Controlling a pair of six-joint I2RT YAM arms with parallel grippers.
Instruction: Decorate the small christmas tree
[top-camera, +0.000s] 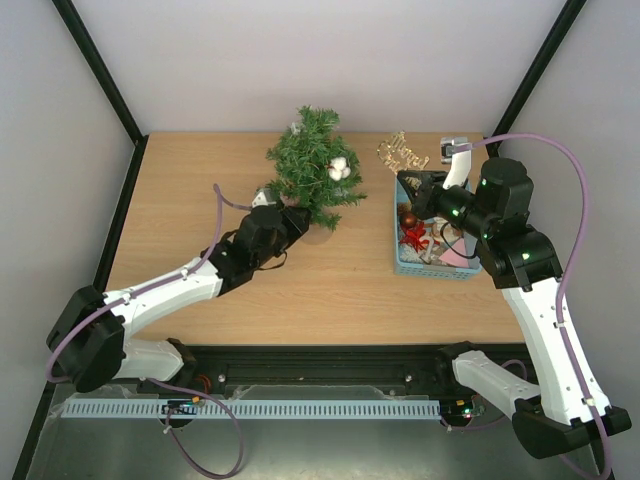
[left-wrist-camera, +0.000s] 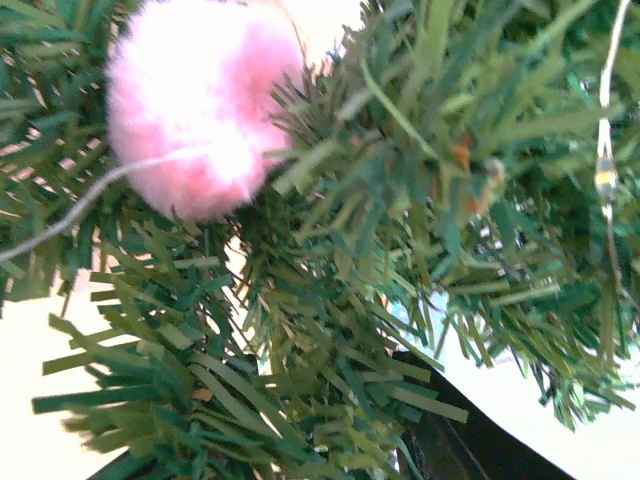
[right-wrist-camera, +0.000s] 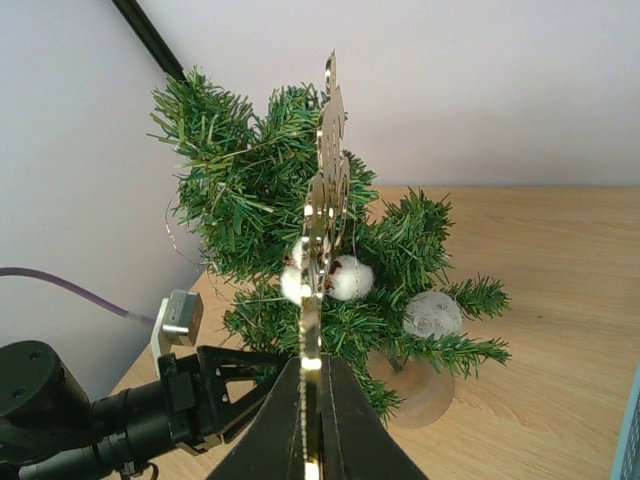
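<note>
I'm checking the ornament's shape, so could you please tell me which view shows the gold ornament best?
The top view: the gold ornament shows its flat cut-out face there. The right wrist view sees it only edge-on, between the fingers. The left wrist view misses it.

Left claw (top-camera: 296, 222) half out of sight under the small christmas tree (top-camera: 318, 170); pink pompom (left-wrist-camera: 195, 110) blurry.

The small christmas tree (top-camera: 312, 172) stands upright on its round tan base (right-wrist-camera: 420, 385), toward the far middle of the table (top-camera: 200, 180). Its bushy dark-green branches carry a cluster of white pom-poms (top-camera: 340, 168), a pale netted ball (right-wrist-camera: 432, 314), a pink fluffy ball (left-wrist-camera: 195, 110) and a thin wire strand (left-wrist-camera: 90, 200).
</note>
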